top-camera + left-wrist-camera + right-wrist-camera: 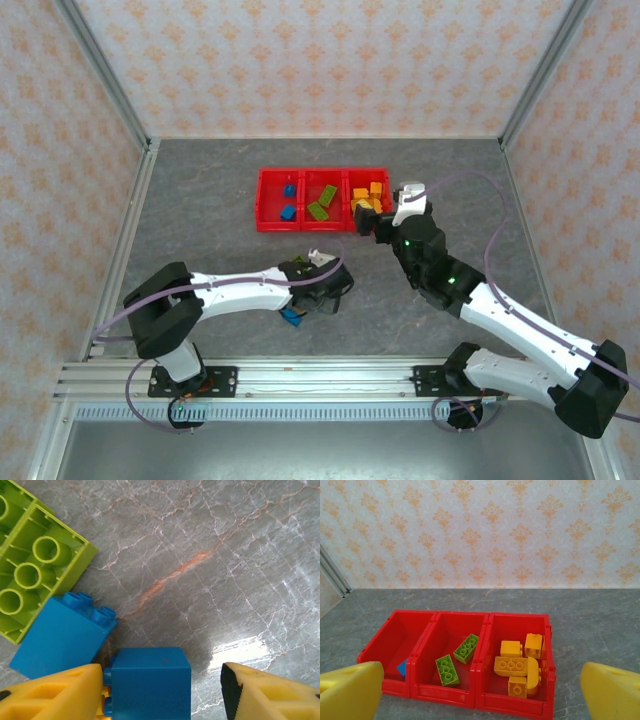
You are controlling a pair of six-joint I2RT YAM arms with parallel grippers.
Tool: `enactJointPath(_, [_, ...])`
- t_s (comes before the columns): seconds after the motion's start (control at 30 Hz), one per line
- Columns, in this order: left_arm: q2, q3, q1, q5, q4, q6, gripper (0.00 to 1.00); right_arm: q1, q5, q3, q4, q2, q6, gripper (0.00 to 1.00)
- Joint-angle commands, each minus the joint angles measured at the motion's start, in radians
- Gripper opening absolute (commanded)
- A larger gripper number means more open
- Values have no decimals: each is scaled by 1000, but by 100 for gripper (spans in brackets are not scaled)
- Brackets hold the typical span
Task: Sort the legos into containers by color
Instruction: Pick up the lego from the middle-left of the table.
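My left gripper point(162, 692) stands open low over the grey table, its jaws either side of a blue lego point(150, 680). The left finger point(55, 695) touches that brick's studs, and a gap separates the brick from the right finger point(260, 692). A second blue lego point(60, 635) and an upturned lime lego point(35, 560) lie just beyond. From above, the left gripper point(308, 297) is in front of the red containers point(262, 205). My right gripper point(378, 218) hangs wide open and empty at the tray's right end. The bins point(445, 615) hold blue point(401, 668), green point(447, 670) and orange legos point(512, 666).
Patterned walls point(300, 60) and metal corner posts point(110, 70) close in the grey table point(200, 200) at the back and both sides. A metal rail point(330, 378) carrying both arm bases runs along the near edge.
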State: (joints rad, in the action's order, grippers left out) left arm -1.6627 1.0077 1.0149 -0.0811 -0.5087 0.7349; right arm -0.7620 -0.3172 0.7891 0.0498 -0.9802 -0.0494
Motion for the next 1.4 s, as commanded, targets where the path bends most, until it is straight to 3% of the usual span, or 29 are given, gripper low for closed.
enactJointPath(0.0, [-23, 26, 8, 12, -19, -12, 65, 3, 0, 5, 6, -4, 17, 100])
enactJointPath(0.3, [-61, 53, 22, 26, 10, -15, 65, 3, -8, 8, -11, -3, 15, 100])
enactJointPath(0.43, [-78, 73, 23, -4, -23, -22, 72, 3, -9, 13, -15, -10, 10, 100])
enactJointPath(0.63, [-101, 90, 20, -58, -94, -36, 74, 3, -17, 18, -25, -17, 17, 100])
enactJointPath(0.93, [-140, 127, 16, -24, -65, -58, 65, 3, -28, 18, -47, -20, 17, 100])
enactJointPath(1.37, [-192, 140, 15, -40, -77, -61, 60, 4, -76, 3, -77, 10, 27, 100])
